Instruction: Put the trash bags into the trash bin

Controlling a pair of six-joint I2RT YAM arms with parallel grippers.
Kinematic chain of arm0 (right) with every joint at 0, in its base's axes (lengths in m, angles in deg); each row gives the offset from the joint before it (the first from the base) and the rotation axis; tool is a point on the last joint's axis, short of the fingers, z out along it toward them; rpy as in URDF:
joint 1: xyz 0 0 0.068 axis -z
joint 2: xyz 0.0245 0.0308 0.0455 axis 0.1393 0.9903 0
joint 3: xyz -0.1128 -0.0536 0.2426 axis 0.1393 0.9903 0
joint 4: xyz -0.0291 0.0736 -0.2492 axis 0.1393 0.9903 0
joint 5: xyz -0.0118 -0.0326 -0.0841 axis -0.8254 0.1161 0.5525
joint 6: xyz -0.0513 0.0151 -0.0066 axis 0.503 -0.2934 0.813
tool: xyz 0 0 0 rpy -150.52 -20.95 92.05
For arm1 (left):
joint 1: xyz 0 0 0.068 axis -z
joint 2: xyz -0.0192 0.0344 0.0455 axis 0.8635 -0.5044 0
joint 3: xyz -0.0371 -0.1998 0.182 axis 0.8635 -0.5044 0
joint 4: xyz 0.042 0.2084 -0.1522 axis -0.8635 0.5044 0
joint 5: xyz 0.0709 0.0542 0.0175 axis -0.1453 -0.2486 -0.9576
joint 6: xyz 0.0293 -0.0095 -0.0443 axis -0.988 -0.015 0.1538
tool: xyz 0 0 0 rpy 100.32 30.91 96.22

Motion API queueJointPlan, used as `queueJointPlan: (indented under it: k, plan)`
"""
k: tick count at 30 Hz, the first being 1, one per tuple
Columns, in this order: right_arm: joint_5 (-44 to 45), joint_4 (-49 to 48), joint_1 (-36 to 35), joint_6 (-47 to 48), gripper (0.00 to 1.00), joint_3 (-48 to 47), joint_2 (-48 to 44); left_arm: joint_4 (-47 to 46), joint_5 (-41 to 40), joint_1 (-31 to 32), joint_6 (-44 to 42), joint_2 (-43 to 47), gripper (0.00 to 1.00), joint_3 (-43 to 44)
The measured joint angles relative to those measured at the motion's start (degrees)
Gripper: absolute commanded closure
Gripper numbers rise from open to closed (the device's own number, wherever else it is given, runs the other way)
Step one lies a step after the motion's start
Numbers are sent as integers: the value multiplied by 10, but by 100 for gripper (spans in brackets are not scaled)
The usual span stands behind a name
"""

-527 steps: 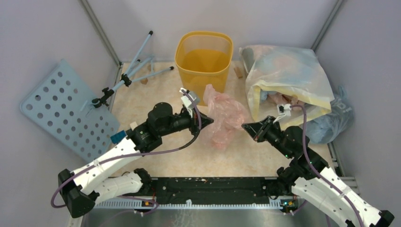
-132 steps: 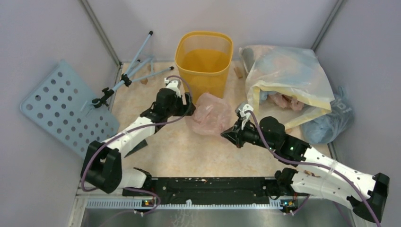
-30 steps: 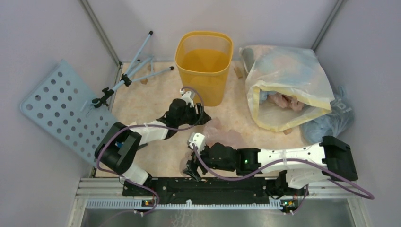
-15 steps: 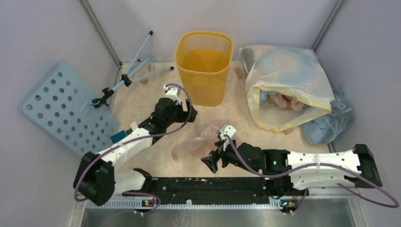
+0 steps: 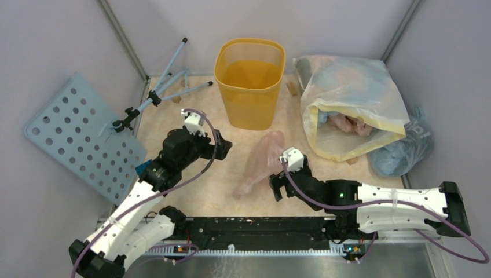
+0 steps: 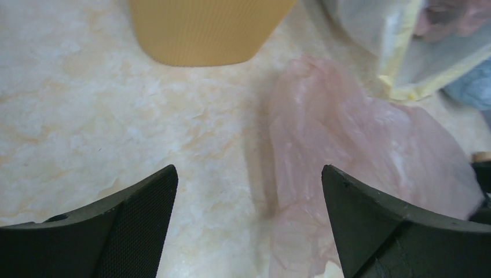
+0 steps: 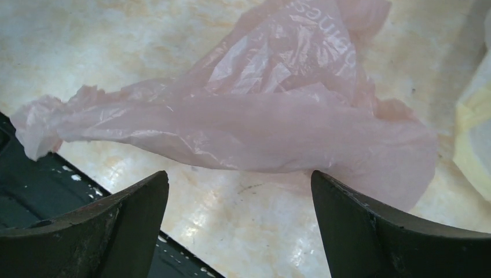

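the left gripper [image 5: 222, 147] hovers well above the table with its claw spread wide and empty, left of the pink trash bag [image 5: 260, 163]. behind them the yellow trash bin [image 5: 251, 110] stands upright, with nothing pink showing inside. the bag lies stretched out on the table [image 5: 289, 116] in front of the bin, apart from it. at its near right edge the right gripper [image 5: 275, 189] is spread too, pinching nothing. the step in hand looks like taking hold of the bag: next, one claw needs to drop onto a raised fold, pinch the film and carry it over the rim.

Lab booth (grey panel walls [image 5: 40, 52])
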Motion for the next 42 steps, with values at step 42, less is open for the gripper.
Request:
queueJointPlan:
  k: [42]
  plan:
    - [-70, -92, 172, 68, 7, -140, 197, 7, 43, 130, 51, 212, 2, -139]
